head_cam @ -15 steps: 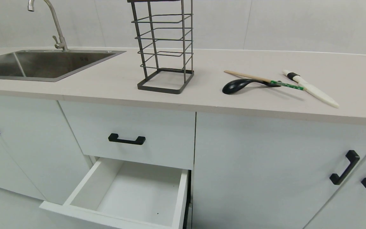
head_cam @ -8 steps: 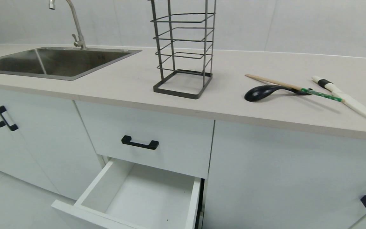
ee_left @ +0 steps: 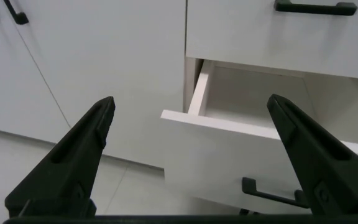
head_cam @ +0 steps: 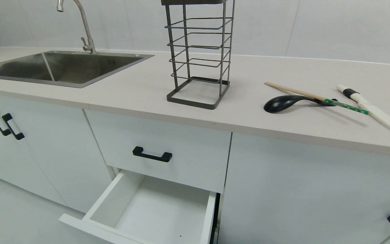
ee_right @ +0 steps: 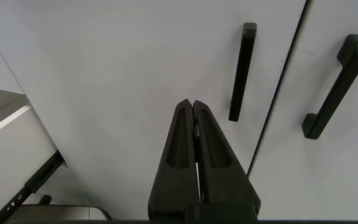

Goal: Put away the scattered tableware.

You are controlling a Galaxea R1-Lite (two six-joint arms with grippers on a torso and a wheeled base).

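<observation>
A: What moved?
B: The head camera and, slightly, both grippers. The whole view slid right; the things on the worktop (head_cam: 141, 88) kept their places.
A: Near to far?
B: The lower drawer (head_cam: 102, 198) is pulled out. The left gripper (ee_left: 190, 102) is spread wide and empty, low before it. The right gripper (ee_right: 194, 109) is pressed closed and empty, facing the cabinet doors. Far right on the worktop: spoon (head_cam: 283, 102), chopsticks (head_cam: 317, 97) across its handle, knife (head_cam: 374, 112) just beside.
A: Progress?
B: Drawer looks ready. Nothing stowed; all three left.
</observation>
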